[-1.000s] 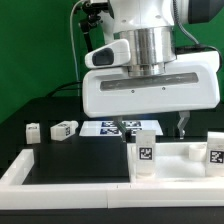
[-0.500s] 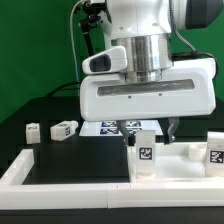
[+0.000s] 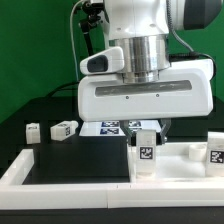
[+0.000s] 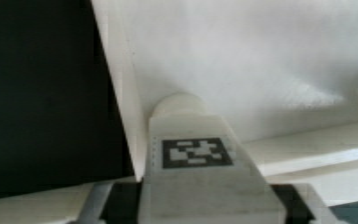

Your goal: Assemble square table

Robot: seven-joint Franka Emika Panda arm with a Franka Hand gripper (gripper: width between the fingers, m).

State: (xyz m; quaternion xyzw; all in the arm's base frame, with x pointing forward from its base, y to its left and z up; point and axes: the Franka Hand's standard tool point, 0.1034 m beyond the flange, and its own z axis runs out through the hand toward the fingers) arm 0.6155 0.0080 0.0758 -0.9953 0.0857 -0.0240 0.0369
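- My fingers [image 4: 110,206] stand one on each side of the tagged leg [image 3: 145,150], which is upright in the lower centre of the exterior view, its tag facing that camera.
- In the wrist view my dark pads sit right against the flanks of the tagged leg [image 4: 197,150]. They squeeze it.
- The tagged leg stands at the corner of the square top [image 3: 185,155] nearest the exterior view's left. The top lies on the worktop [image 3: 80,155] in the lower right of that frame.
- A second leg [image 3: 215,150] stands upright on the top at the frame's right edge.
- Two loose legs lie on the black worktop at the exterior view's left: the outer leg [image 3: 33,132] and the inner leg [image 3: 63,128], near each other but apart.
- The marker board [image 3: 103,128] lies flat behind, partly hidden by my white body.
- A white border rail [image 3: 70,190] runs along the lower edge of the frame.
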